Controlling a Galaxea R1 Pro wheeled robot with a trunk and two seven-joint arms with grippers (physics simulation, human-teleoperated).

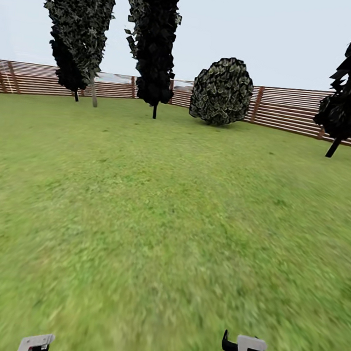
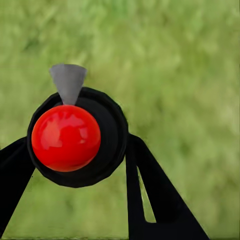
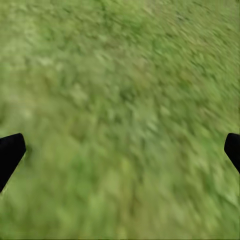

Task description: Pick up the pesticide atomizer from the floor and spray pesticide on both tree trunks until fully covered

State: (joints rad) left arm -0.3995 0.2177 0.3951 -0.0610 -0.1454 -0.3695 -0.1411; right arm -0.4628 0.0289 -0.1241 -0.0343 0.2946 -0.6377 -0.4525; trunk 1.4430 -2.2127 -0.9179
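Fingers, left: the left gripper [image 2: 75, 165] has its black fingers [image 2: 155, 195] pressed against both sides of the pesticide atomizer [image 2: 77, 137], pinching it.
Fingers, right: the right gripper [image 3: 120, 150] has its two dark fingertips [image 3: 10, 152] spread wide apart, with bare grass between them.
Atomizer: seen from above in the left wrist view, a glossy red top in a black round body, with a grey nozzle pointing away from the wrist.
Writing: no label or lettering can be read.
Head view: lawn [image 1: 167, 207] ahead, blurred near the robot.
Fence: brown slatted fence [image 1: 290, 109] along the far edge.
Trees: a leafy tree [image 1: 83, 25] with a pale trunk, a black-leaved tree [image 1: 157, 44] beside it.
Bush: round bush [image 1: 222, 91] near the fence.
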